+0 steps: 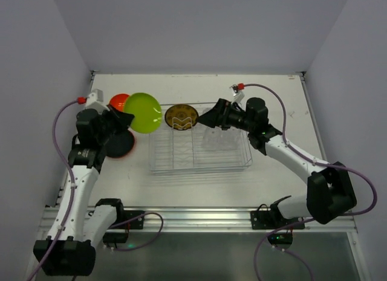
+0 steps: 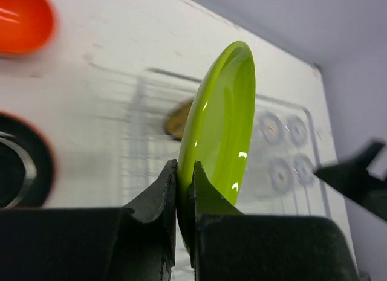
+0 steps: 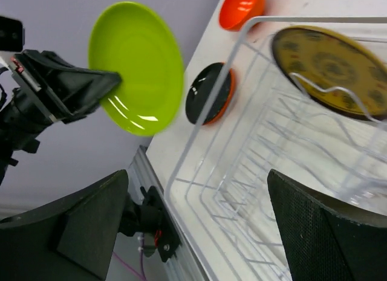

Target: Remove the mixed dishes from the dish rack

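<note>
My left gripper [image 1: 128,119] is shut on the rim of the lime green plate [image 1: 143,112] and holds it on edge in the air, left of the dish rack [image 1: 158,167]. The left wrist view shows the plate [image 2: 221,124] pinched between the fingers [image 2: 158,196]. The yellow-brown plate [image 1: 181,116] stands in the rack's far left end. Clear cups [image 1: 221,139] sit in the rack's right part. My right gripper [image 1: 204,119] is open and empty above the rack beside the yellow-brown plate [image 3: 329,69]. The orange bowl [image 1: 119,101] and a black plate on an orange plate [image 1: 118,145] lie on the table to the left.
The rack's clear near rim [image 3: 199,130] runs across the right wrist view, with the table's front rail [image 3: 151,226] below it. The right gripper's finger [image 2: 357,178] shows at the right of the left wrist view. Enclosure walls stand at both sides and the back.
</note>
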Robot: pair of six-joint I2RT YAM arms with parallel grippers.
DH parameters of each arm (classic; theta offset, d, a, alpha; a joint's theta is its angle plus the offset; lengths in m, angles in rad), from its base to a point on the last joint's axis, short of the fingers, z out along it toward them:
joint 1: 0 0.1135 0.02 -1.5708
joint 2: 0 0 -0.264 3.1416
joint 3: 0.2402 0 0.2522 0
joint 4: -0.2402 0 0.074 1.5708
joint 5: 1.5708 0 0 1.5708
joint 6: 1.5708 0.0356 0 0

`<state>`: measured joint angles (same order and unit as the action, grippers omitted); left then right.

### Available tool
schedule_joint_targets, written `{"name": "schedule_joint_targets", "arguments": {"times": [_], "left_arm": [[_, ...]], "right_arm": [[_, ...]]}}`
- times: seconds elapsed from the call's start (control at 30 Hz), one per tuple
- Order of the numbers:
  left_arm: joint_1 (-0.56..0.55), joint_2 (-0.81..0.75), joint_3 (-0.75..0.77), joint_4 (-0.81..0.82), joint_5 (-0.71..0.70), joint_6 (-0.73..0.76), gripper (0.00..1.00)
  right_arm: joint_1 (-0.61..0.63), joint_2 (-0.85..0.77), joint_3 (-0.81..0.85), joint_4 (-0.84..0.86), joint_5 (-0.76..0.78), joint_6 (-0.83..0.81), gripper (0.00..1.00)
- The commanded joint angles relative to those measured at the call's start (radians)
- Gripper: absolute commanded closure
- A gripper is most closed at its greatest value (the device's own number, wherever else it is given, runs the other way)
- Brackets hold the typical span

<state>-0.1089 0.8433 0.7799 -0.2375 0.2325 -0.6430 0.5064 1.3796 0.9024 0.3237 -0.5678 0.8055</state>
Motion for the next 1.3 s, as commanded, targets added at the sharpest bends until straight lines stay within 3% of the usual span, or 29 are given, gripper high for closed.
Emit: {"name": "schedule_joint_targets", "arguments": {"times": [0.0,0.07,0.17,0.2,0.37,0.83,0.97,1.03,1.1,1.17,1.23,1.27], "left_arm": [[0.305,0.039,0.095,-0.166,-0.112,0.056,1.0],[0.514,0.046,0.055,-0.178,-0.084,0.028,1.0],[0.716,0.077,-0.111,-0.062,0.109,-0.007,1.0],[0.735,0.095,-0.152,-0.03,0.14,-0.02,1.0],[0.75,0.24,-0.284,0.164,0.298,-0.073,1.0],[0.749,0.247,-0.337,0.202,0.229,-0.041,0.96],[0.749,0.266,-0.326,0.214,0.218,-0.034,0.89],[0.747,0.263,-0.317,0.214,0.231,-0.02,0.85],[0.735,0.248,-0.312,0.193,0.208,-0.011,0.72],[0.732,0.214,-0.303,0.161,0.182,0.006,0.52],[0.73,0.182,-0.304,0.15,0.182,0.009,0.42],[0.729,0.171,-0.307,0.147,0.188,0.008,0.3]], "right_arm": [[-0.136,-0.054,-0.075,0.003,0.014,0.018,0.01],[-0.178,-0.069,-0.112,0.011,-0.039,0.014,0.01],[-0.23,-0.117,-0.163,0.012,-0.061,-0.032,0.01],[-0.235,-0.126,-0.172,0.012,-0.061,-0.04,0.01],[-0.261,-0.137,-0.166,0.031,-0.167,-0.071,0.01],[-0.278,-0.111,-0.172,0.074,-0.25,-0.037,0.01],[-0.279,-0.126,-0.177,0.075,-0.256,-0.038,0.01],[-0.279,-0.143,-0.184,0.081,-0.256,-0.043,0.01],[-0.279,-0.154,-0.192,0.09,-0.245,-0.045,0.01],[-0.279,-0.165,-0.195,0.086,-0.238,-0.051,0.01],[-0.279,-0.169,-0.191,0.069,-0.228,-0.064,0.01],[-0.279,-0.171,-0.188,0.048,-0.227,-0.072,0.01]]}}
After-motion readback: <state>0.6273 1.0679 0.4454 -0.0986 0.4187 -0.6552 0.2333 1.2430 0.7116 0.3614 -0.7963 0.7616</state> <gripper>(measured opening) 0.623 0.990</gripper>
